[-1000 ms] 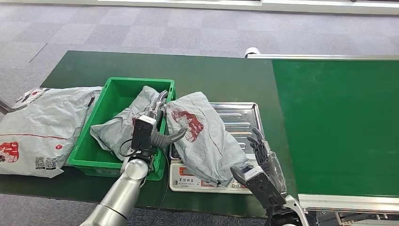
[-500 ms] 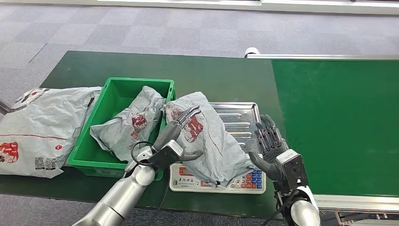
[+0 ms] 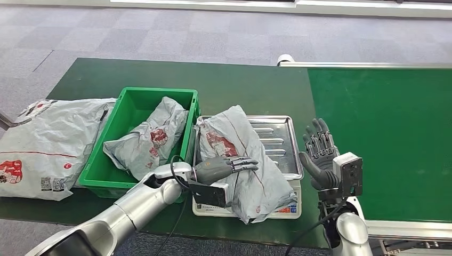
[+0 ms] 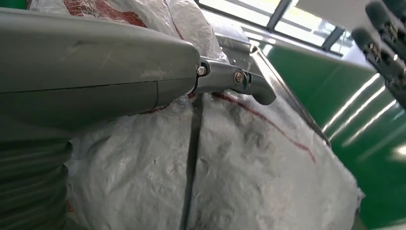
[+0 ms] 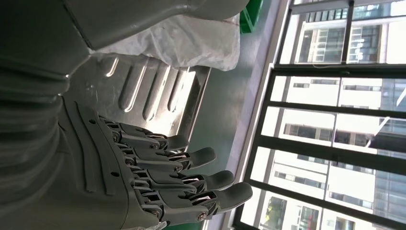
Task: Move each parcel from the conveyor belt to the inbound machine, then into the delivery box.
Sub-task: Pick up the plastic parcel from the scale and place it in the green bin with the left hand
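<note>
So, biggest thing first: the dark green table (image 3: pixel 240 85) runs across the head view, with the brighter green conveyor belt (image 3: pixel 384 138) butted up on its right side. At the left end of the table there's a big grey mailer (image 3: pixel 45 146) lying flat, just beside the green delivery box (image 3: pixel 133 104), which has another crumpled grey bag (image 3: pixel 146 141) sitting inside it. Right next to the box is the inbound machine (image 3: pixel 277 136), a scale with a ribbed steel tray, and the parcel (image 3: pixel 240 154) is lying on that tray, its near end hanging over the front keypad. The left hand (image 3: pixel 226 166) is laid flat across the top of the parcel, fingers stretched out and pressing on the plastic, not wrapped round it. The right hand (image 3: pixel 320 152) is raised beside the tray near the belt edge, fingers spread, holding nothing.
</note>
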